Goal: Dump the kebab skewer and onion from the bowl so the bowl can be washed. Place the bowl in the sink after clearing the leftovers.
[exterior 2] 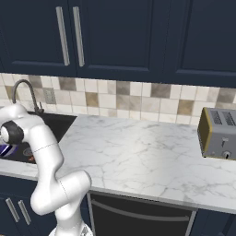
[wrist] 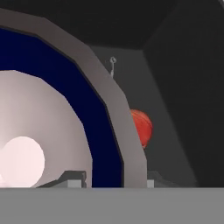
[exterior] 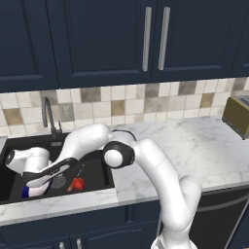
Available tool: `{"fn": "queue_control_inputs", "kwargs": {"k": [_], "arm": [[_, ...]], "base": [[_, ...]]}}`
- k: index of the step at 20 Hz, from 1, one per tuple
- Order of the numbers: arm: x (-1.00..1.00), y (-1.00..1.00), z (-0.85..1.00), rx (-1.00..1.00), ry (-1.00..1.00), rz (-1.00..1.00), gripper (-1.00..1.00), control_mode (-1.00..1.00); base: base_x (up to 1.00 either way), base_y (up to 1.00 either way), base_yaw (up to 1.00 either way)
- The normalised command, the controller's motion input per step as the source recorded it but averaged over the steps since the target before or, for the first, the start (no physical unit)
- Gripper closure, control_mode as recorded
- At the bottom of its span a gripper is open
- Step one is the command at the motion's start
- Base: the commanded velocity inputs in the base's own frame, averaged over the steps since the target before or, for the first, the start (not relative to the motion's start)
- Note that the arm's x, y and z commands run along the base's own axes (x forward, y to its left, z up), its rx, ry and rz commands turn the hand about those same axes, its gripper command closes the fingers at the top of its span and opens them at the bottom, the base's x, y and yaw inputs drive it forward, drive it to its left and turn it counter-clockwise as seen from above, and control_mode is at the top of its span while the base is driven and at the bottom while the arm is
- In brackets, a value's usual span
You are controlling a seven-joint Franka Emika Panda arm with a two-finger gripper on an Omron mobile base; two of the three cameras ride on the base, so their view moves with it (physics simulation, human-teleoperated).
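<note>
The bowl (exterior: 30, 191), dark blue outside and white inside, rests on the floor of the black sink (exterior: 95, 168). My gripper (exterior: 36, 186) is open around its rim. In the hand view the bowl (wrist: 48, 127) is very close, and my gripper (wrist: 111, 181) has one finger on each side of the rim. The onion (exterior: 78, 184), a shiny red ball, lies on the sink floor to the right of the bowl, and it peeks out behind the rim as the onion (wrist: 142, 127). A thin kebab skewer (exterior: 80, 170) lies just beyond it; its tip (wrist: 113, 65) shows above the rim.
A dark curved faucet (exterior: 47, 114) stands behind the sink, and a round drain (exterior: 58, 182) sits in its floor. White marble counter (exterior 2: 138, 152) stretches to the right, with a toaster (exterior 2: 219, 133) at its far end. Dark cabinets hang above.
</note>
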Motion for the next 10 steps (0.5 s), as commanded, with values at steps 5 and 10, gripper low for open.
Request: {"fn": "queue_control_inputs", "kwargs": {"k": [5,10], "arm": [[0.17,0.00,-0.29,0.00,0.14,0.00,1.00,-1.00],[0.34,0.00,-0.04,0.04,0.17,0.00,1.00,-1.00]], "base": [[0.00,0.00,0.00],[0.00,0.00,0.00]]}}
